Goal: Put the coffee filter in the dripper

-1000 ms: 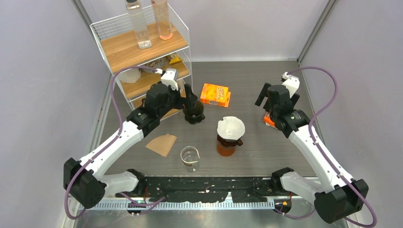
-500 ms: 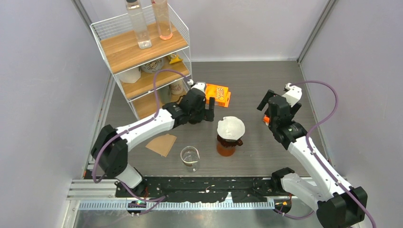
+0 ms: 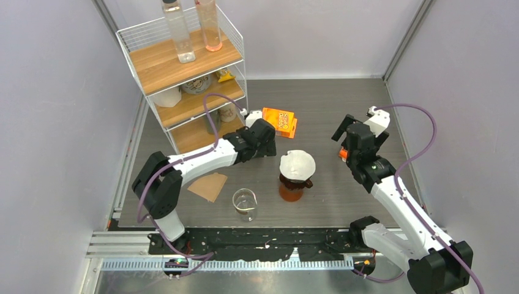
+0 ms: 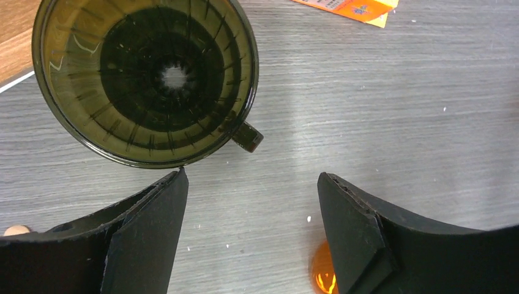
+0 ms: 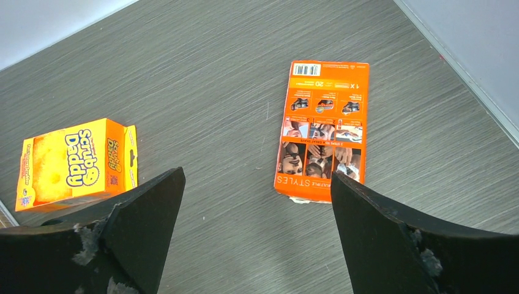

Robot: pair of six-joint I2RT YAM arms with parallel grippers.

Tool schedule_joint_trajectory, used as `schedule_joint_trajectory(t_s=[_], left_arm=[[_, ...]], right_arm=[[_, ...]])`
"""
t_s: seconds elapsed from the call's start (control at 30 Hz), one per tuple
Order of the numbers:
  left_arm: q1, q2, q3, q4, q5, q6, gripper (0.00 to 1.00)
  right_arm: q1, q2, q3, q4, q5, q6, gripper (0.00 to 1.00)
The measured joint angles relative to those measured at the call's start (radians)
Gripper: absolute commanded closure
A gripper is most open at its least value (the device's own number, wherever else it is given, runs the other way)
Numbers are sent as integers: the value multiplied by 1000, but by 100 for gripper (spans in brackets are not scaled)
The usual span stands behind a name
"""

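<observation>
Left gripper (image 4: 252, 184) hangs with jaws spread wide and nothing between them. The dark dripper (image 4: 147, 79) stands empty just beyond its fingertips, on the table (image 4: 398, 110) toward the left edge, by the wire shelf (image 3: 156, 67). Brown coffee filter (image 3: 208, 185) lies flat toward the near-left corner, apart from the dripper. Mid-table, a white filter (image 3: 297, 163) sits atop the amber carafe (image 3: 291, 188). Right gripper (image 5: 257, 177), jaws open and empty, hovers over an orange card pack (image 5: 323, 131) near the right edge.
</observation>
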Motion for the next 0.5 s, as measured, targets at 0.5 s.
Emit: schedule_joint_trajectory(t_s=[0.5], left_arm=[[-23,68,-30,42,-198,-135,24]], right_arm=[[-3,18,-4,4,-14,-10,5]])
